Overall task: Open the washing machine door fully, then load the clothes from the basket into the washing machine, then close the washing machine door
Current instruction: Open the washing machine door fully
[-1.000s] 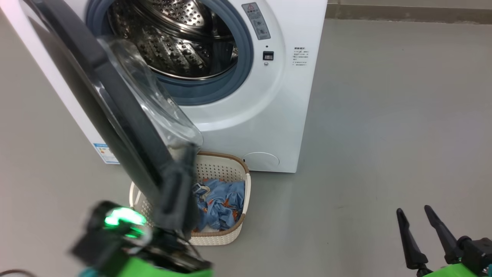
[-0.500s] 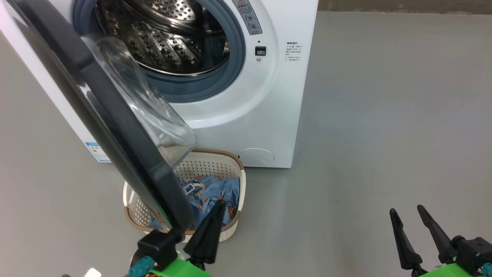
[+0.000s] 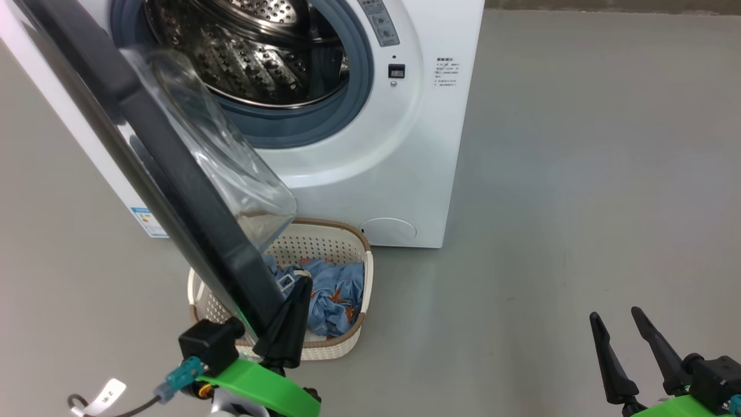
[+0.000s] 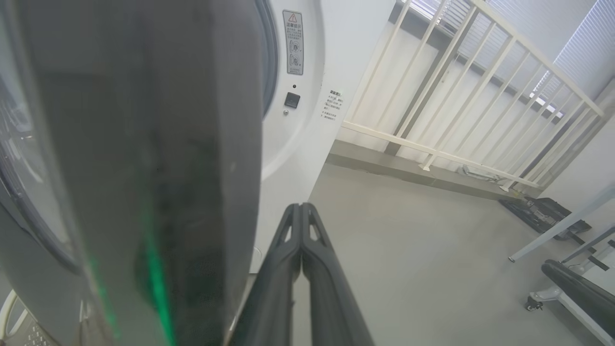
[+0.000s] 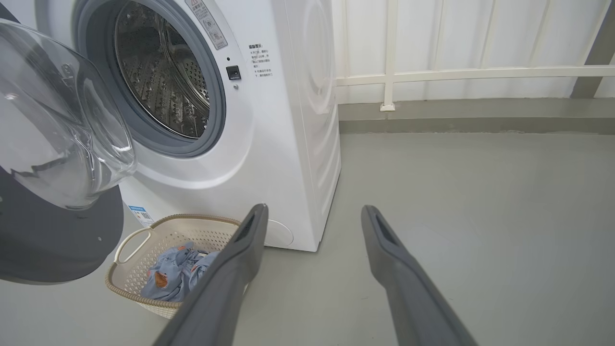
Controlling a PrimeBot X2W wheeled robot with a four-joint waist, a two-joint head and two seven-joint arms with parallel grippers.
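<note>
Left claw (image 3: 302,286) has its two fingers pressed flat together, with nothing between them. It points up along the lower edge of the door (image 3: 191,202), just beside the black rim. Whether it touches the rim I cannot tell. In the left wrist view the closed claw (image 4: 301,207) stands right next to that dark edge. The door stands swung out from the washer (image 3: 405,145), and its glass bowl (image 3: 220,150) hangs over the left part of the basket (image 3: 324,347). The basket sits on the floor (image 3: 579,174) just in front of the washer's base, with blue clothes (image 3: 336,295) bunched inside. The drum (image 3: 260,58) mouth is uncovered. Right claw (image 3: 615,315) hovers over the floor well apart from the basket, its fingers spread wide and holding nothing.
</note>
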